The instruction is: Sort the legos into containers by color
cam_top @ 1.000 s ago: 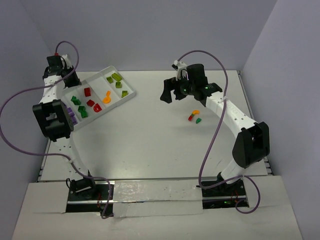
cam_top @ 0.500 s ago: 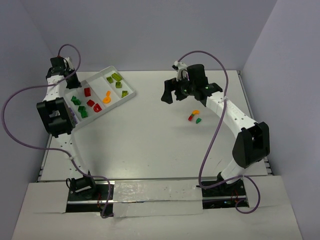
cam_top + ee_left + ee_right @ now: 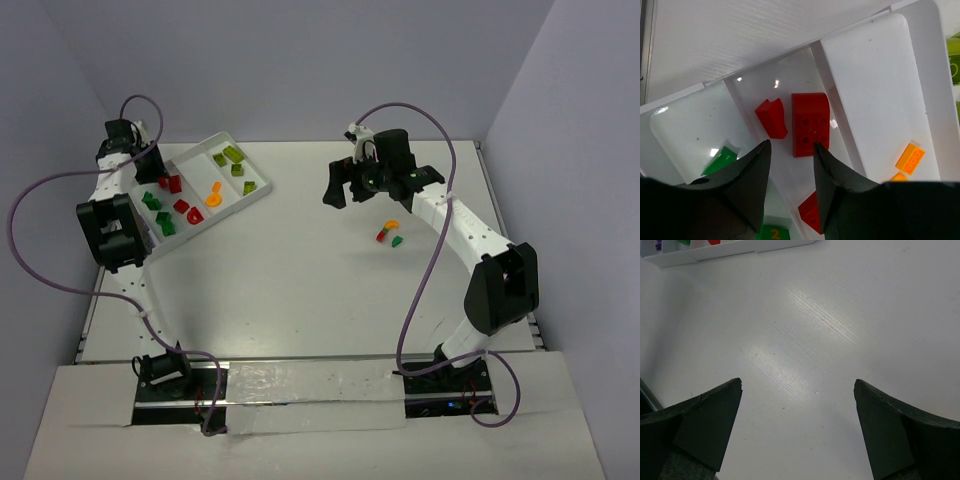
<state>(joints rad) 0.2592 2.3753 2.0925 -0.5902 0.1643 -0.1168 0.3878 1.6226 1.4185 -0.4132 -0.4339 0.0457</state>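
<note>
Three loose legos (image 3: 388,234), orange, red and green, lie together on the counter (image 3: 300,280) near the right tool (image 3: 797,385), which hangs wide open and empty. Farther back, the left tool (image 3: 790,146) stands parted, gripping nothing, above red legos (image 3: 810,124) lying in the tray (image 3: 262,186), between its green and orange compartments.

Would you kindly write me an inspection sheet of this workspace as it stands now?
Surface: white table, no spills seen.
Job's things: white tray at the far left holds sorted bricks, with red, green, orange and lime each in its own compartment. Three loose bricks, orange, red and green, lie on the table by the right arm.
Clutter: nothing seen.
Grippers: left gripper open above a red brick lying in the tray; right gripper open over bare table.
Cables: purple cables loop off both arms, clear of the bricks.
Surroundings: plain walls on three sides.
</note>
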